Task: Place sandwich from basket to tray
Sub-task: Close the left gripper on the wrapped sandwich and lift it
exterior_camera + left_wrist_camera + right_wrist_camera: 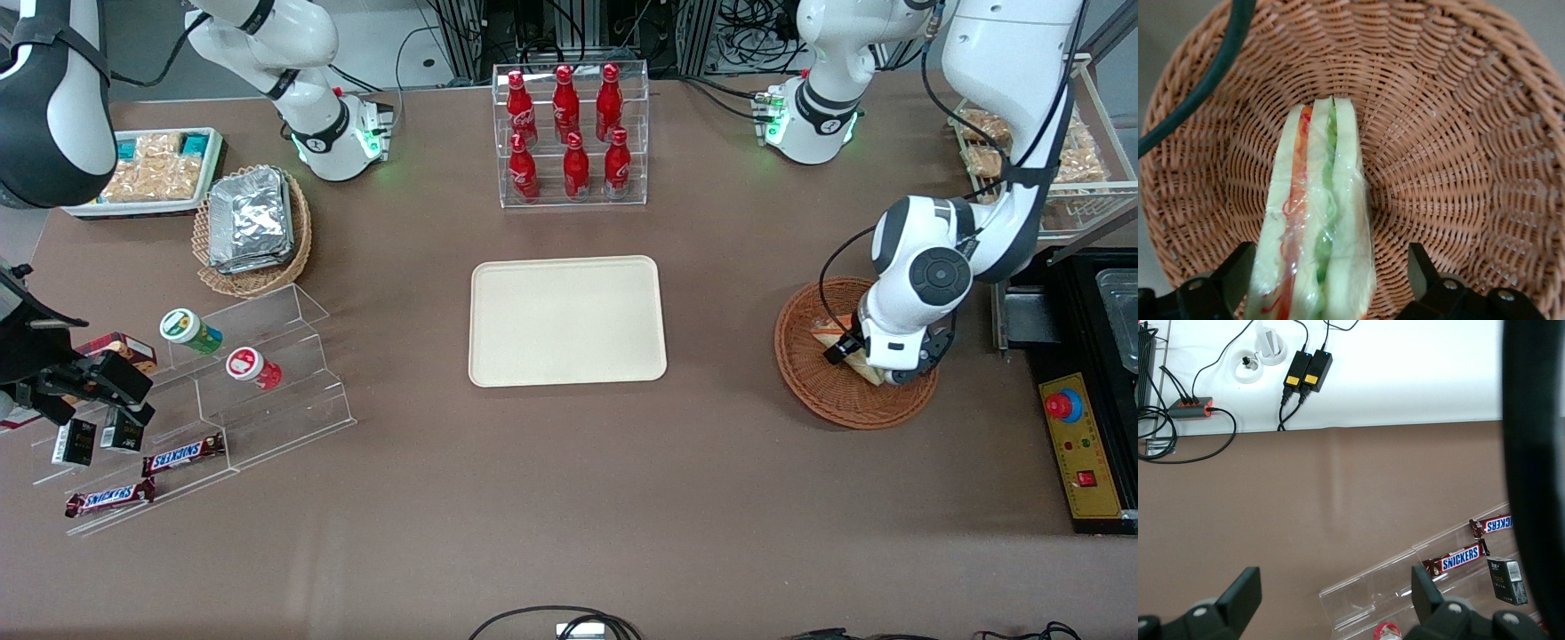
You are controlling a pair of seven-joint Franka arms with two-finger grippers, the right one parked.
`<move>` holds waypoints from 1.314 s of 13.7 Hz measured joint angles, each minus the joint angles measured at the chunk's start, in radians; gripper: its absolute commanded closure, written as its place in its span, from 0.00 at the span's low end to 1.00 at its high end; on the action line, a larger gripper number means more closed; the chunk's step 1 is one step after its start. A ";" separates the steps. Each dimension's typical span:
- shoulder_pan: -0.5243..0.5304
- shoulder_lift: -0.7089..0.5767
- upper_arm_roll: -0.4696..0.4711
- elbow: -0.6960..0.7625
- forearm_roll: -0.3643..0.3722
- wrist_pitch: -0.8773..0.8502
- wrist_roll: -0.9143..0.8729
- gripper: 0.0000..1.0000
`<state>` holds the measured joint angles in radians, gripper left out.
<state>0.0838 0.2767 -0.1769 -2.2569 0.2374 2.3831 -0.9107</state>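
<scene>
The sandwich [1315,220], a clear-wrapped wedge of white bread with orange-red and green filling stripes, lies in the reddish-brown wicker basket [805,378] toward the working arm's end of the table. My left gripper [876,369] is lowered into the basket over the sandwich [831,336]. In the left wrist view the gripper [1328,280] is open, with one black finger on each side of the sandwich's wide end. One finger [1238,273] is close against the wrap and the other stands apart from it. The cream-beige tray [498,356] lies bare at the table's middle.
A clear rack of red bottles [571,133] stands farther from the front camera than the tray. A tan basket of foil packs [253,222], a white snack tray [160,173] and acrylic steps with candy bars [222,400] lie toward the parked arm's end. A control box [1080,444] lies beside the basket.
</scene>
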 measured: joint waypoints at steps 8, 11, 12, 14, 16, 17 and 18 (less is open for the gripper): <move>0.002 -0.006 0.003 0.007 0.002 -0.022 -0.007 1.00; 0.003 -0.068 0.003 0.079 0.005 -0.202 0.024 1.00; 0.002 -0.094 0.002 0.119 0.005 -0.274 0.043 1.00; 0.001 -0.130 -0.015 0.193 -0.008 -0.365 0.064 1.00; -0.001 -0.144 -0.059 0.253 -0.059 -0.398 0.083 1.00; -0.002 -0.145 -0.090 0.276 -0.085 -0.401 0.088 1.00; -0.003 -0.145 -0.126 0.292 -0.098 -0.404 0.089 1.00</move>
<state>0.0804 0.1319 -0.3033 -1.9650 0.1392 1.9791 -0.8215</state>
